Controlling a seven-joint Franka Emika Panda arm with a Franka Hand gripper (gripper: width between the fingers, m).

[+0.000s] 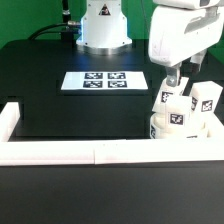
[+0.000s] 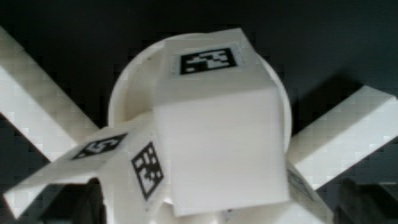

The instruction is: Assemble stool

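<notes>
The white stool stands at the exterior view's right, against the border rail. Its round seat lies low, and three tagged legs rise from it. My gripper hangs open just above the legs, its dark fingers close over the tops and holding nothing. In the wrist view one leg fills the middle, a blank face toward the camera. Two more legs splay out on either side. My fingers show at the bottom corners there.
The marker board lies flat at the middle of the black table. A long white border rail runs along the front and turns up at the exterior view's left. The arm's base stands at the back.
</notes>
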